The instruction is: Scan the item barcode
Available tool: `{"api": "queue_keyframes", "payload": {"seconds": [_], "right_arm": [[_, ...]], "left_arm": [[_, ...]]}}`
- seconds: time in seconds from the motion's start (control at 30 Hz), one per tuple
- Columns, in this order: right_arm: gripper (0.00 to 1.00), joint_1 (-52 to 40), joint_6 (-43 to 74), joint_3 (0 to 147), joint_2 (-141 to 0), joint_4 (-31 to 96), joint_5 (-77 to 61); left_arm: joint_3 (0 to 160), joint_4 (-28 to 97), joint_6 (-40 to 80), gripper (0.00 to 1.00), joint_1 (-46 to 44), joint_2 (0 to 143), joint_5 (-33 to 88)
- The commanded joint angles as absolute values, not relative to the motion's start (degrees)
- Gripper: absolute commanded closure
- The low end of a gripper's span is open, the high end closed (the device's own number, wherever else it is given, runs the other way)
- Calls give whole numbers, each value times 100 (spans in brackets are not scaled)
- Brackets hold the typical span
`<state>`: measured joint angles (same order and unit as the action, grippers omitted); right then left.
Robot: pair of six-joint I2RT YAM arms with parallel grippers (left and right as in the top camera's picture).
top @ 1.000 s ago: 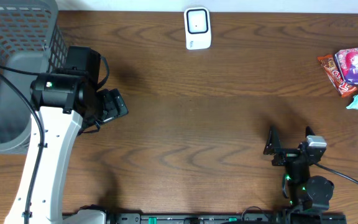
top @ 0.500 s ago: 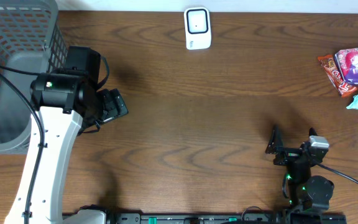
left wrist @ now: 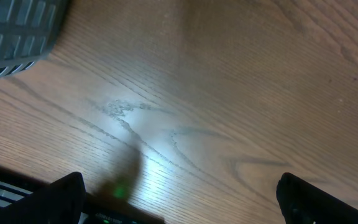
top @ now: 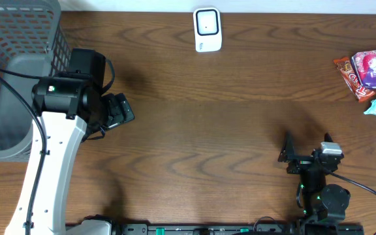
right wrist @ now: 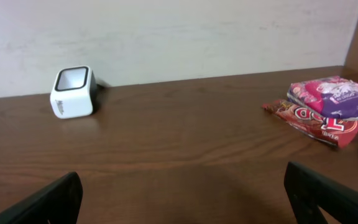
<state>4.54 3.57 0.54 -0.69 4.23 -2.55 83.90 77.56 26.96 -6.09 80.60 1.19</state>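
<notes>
Scanner (top: 207, 29) apart; left claw (top: 119, 111), right claw (top: 305, 150) splayed, empty.

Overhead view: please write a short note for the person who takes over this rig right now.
Left gripper open, holding nothing, over bare table beside the basket.
Right gripper open, holding nothing, at the front right.
Scanner stands at the far edge; snack packets lie at the right edge.
Done: no packet is picked up.
Left: grasp a packet, show its barcode to the scanner.

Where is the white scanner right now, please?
Overhead, the white scanner sits mid-width at the far edge of the table, left of the snack packets.
</notes>
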Motion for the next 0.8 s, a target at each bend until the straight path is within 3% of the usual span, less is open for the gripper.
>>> {"api": "queue_keyframes", "payload": {"seconds": [0.0, 0.77], "right_arm": [[1, 408, 104, 32, -27, 451, -183], [1, 408, 34, 32, -30, 423, -270]], "left_arm": [[8412, 7771, 2679, 2, -591, 8086, 86], [8412, 7771, 2681, 2, -591, 8086, 86]]}}
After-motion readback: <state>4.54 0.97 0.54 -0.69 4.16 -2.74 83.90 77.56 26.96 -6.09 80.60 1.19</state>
